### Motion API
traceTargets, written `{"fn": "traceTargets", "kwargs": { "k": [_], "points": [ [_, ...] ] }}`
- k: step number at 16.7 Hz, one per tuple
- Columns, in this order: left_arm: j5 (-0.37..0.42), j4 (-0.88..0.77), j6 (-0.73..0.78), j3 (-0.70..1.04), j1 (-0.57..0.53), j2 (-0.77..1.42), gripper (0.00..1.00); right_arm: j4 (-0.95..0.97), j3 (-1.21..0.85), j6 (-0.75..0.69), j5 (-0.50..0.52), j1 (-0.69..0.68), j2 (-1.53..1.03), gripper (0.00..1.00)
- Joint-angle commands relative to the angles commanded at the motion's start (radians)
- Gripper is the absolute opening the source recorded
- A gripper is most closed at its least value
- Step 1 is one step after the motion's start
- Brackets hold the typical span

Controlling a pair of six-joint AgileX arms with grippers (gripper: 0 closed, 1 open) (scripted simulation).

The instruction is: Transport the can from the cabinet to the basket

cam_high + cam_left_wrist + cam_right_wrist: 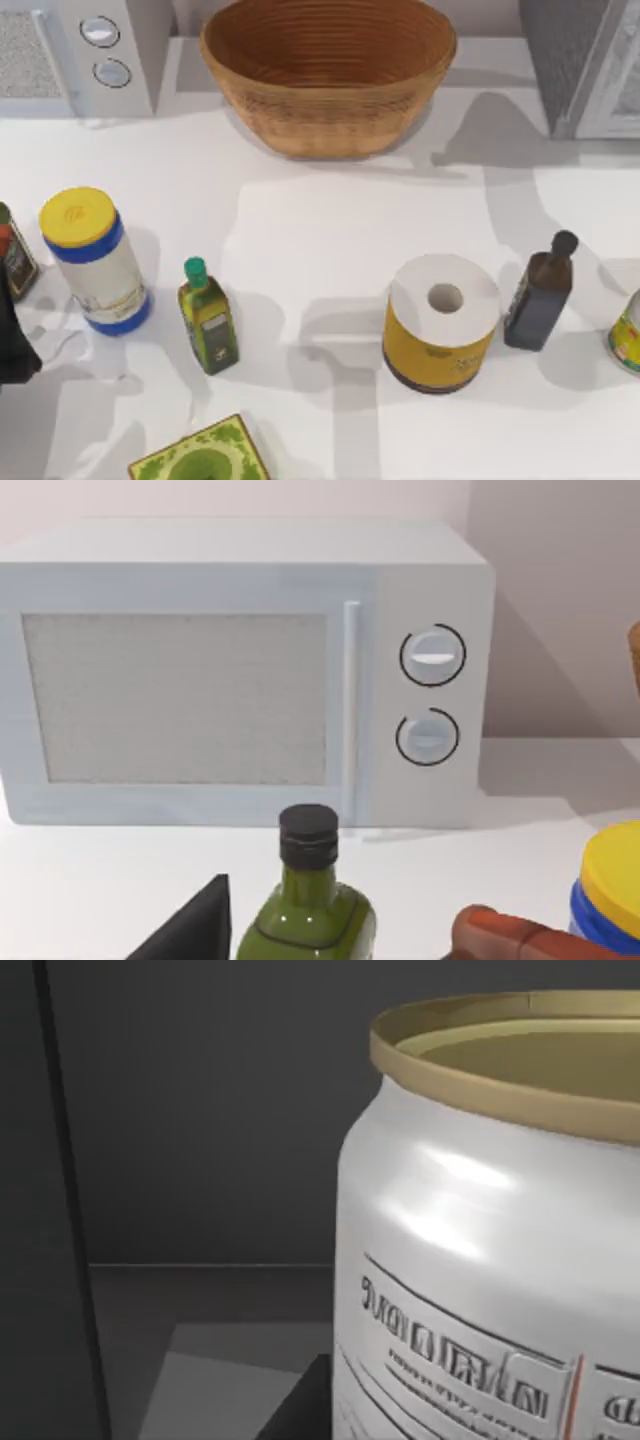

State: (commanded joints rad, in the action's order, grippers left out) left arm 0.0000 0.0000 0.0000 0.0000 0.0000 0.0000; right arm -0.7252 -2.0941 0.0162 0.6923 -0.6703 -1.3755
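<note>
table (330, 230) white | on it: basket (328, 75), microwave (100, 50), cabinet (590, 60), paper roll (442, 320), bottles, jar (95, 260)

The basket (328, 75) is woven wicker, rough and ribbed inside. The cabinet (570, 60) looks like grey speckled stone, and it is matt. The can (500, 1250) is shiny silver-white metal with a dull gold-coloured rim. The worktop (320, 230) is smooth, plain white. The microwave (240, 670) is smooth white with a dotted, grainy window. The green bottle (207, 318) looks like shiny glass. The jar (95, 262) has a smooth yellow plastic lid. The roll (440, 322) looks like soft white paper.
</note>
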Motion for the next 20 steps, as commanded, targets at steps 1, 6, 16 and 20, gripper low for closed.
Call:
{"fn": "traceTargets", "kwargs": {
  "k": [1, 6, 16, 20],
  "points": [
    [0.0, 0.0, 0.0, 0.0, 0.0, 0.0, 1.0, 0.004, 0.008, 0.0, -0.004, 0.002, 0.007, 0.0],
    [0.0, 0.0, 0.0, 0.0, 0.0, 0.0, 1.0, 0.082, 0.182, -0.002, -0.073, 0.06, 0.145, 0.0],
    [0.0, 0.0, 0.0, 0.0, 0.0, 0.0, 1.0, 0.371, 1.125, -0.013, -0.357, 0.349, 0.707, 0.0],
    [0.0, 0.0, 0.0, 0.0, 0.0, 0.0, 1.0, 0.516, 1.552, -0.013, -0.494, 0.476, 0.977, 0.0]
  ]
}}
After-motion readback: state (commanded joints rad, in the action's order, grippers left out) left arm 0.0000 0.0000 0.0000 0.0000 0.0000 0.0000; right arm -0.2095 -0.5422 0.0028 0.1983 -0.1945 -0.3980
